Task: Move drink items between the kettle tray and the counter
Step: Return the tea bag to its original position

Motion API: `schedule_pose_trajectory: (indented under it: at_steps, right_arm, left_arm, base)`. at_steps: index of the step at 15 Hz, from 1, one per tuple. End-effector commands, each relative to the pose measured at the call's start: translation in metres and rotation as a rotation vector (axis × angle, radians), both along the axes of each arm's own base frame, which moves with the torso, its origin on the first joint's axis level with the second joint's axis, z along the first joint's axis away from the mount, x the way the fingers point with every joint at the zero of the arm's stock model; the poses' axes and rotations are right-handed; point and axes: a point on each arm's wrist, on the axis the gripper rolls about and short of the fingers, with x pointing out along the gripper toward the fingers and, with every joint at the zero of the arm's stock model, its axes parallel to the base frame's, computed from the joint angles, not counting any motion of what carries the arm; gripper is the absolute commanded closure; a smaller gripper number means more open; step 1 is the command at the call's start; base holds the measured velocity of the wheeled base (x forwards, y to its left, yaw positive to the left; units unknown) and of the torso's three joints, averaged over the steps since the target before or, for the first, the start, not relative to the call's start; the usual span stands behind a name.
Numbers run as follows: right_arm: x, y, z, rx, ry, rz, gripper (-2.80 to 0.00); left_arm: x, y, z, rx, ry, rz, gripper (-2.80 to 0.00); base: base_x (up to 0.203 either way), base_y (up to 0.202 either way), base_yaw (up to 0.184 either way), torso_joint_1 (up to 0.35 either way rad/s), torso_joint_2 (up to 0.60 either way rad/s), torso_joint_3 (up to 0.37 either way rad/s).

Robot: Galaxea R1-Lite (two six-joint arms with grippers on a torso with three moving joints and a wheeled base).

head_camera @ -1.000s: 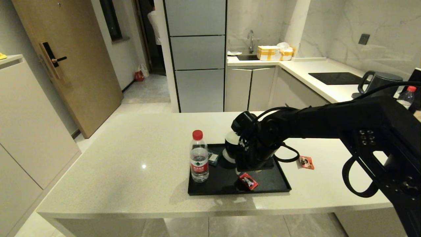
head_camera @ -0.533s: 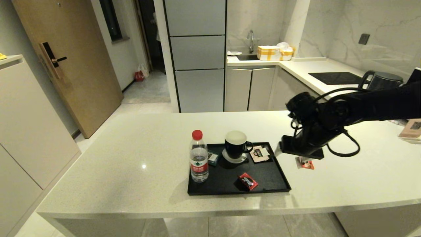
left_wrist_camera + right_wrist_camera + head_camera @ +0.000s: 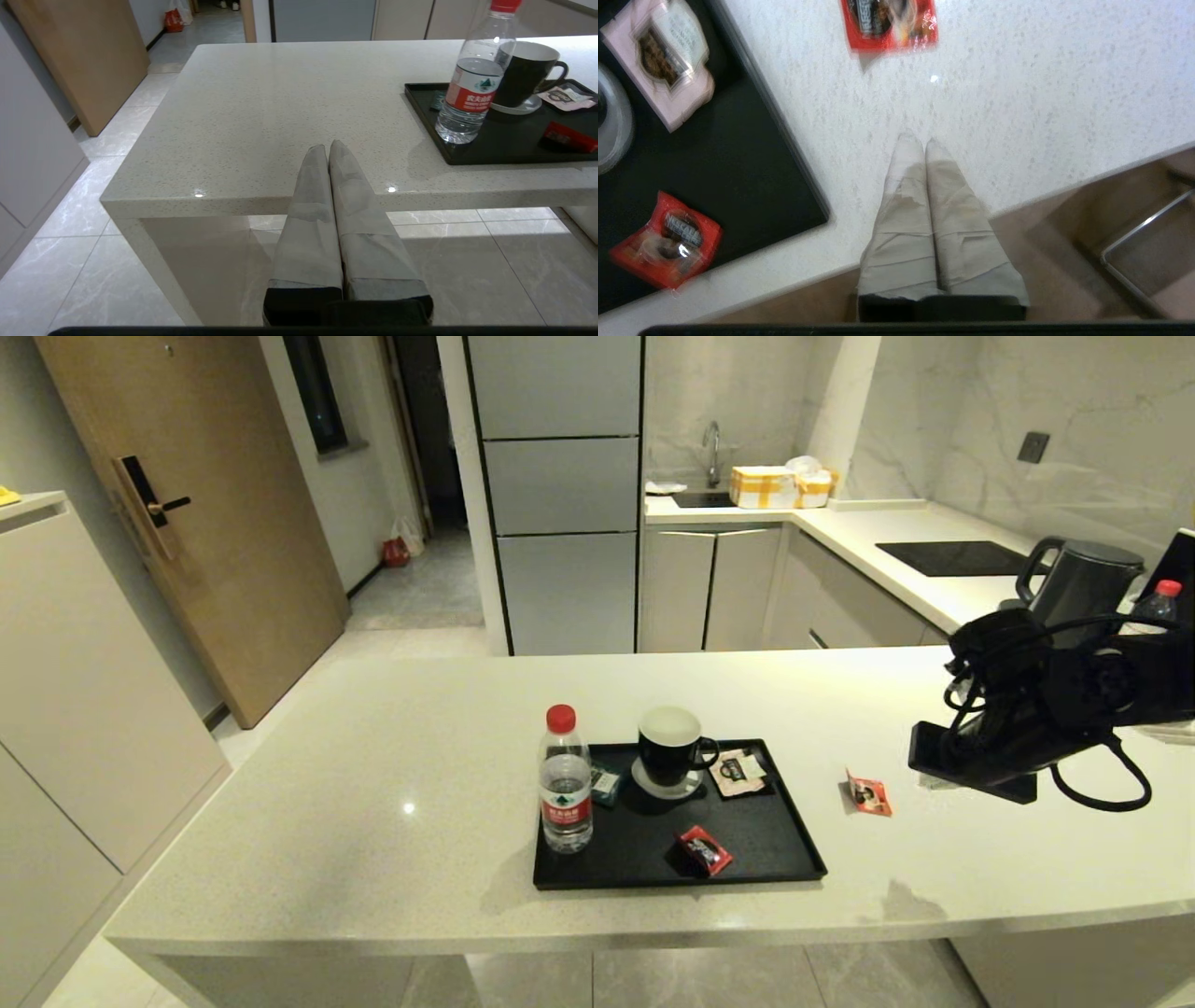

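Note:
A clear water bottle [image 3: 566,784] with red cap and red label stands upright at the left end of the black kettle tray [image 3: 775,845]. One shiny red sachet [image 3: 705,850] lies on the tray near its front rim. The other red sachet [image 3: 868,794] lies on the speckled counter [image 3: 373,784], just right of the tray. My right gripper [image 3: 919,140] is shut and empty, above the counter right of that sachet [image 3: 889,23] and apart from it. My left gripper [image 3: 327,147] is shut and empty, low by the counter's front edge, left of the bottle [image 3: 472,88].
On the tray are a black mug [image 3: 672,747] on a coaster, a pale pink packet [image 3: 738,771] and a teal packet [image 3: 605,784]. A kettle [image 3: 1083,581], a second bottle [image 3: 1158,607] and a black cooktop [image 3: 952,557] are on the far right counter.
My right arm has swung from over the tray to the right, past the counter sachet, uncovering the mug and pink packet. The bottle and both sachets have not moved.

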Motion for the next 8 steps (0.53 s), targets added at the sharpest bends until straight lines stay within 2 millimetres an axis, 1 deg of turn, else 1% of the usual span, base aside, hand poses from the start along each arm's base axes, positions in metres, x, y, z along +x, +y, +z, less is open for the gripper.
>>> schedule_pose_trajectory:
  at_steps: [1, 4, 5, 6, 7, 8]
  right_arm:
    - [0.019, -0.006, -0.009, -0.008, 0.019, -0.006, 0.0]
    - [0.055, -0.006, -0.005, -0.016, 0.057, 0.006, 0.0]
    - [0.066, -0.006, -0.009, -0.017, 0.078, 0.008, 0.0]
    - [0.077, -0.006, -0.023, -0.02, 0.127, 0.012, 0.0]
    - [0.083, -0.006, -0.035, -0.022, 0.16, 0.015, -2.8]
    - [0.088, -0.005, -0.045, -0.024, 0.179, 0.015, -2.8]
  left_arm:
    - [0.001, 0.0, -0.004, 0.0, 0.017, -0.001, 0.0]
    - [0.001, 0.0, -0.004, 0.0, 0.016, -0.001, 0.0]
    - [0.001, 0.0, -0.004, 0.0, 0.017, -0.001, 0.0]
    - [0.001, 0.0, -0.004, 0.0, 0.016, -0.001, 0.0]
    - [0.001, 0.0, -0.004, 0.0, 0.016, -0.001, 0.0]
    - [0.001, 0.0, -0.004, 0.0, 0.016, -0.001, 0.0]
  base:
    - [0.0, 0.0, 0.0, 0.0, 0.0, 0.0]
    - [0.0, 0.0, 0.0, 0.0, 0.0, 0.0]
    - [0.0, 0.0, 0.0, 0.0, 0.0, 0.0]
    - [0.0, 0.0, 0.0, 0.0, 0.0, 0.0]
    - [0.0, 0.0, 0.0, 0.0, 0.0, 0.0]
    - [0.0, 0.0, 0.0, 0.0, 0.0, 0.0]
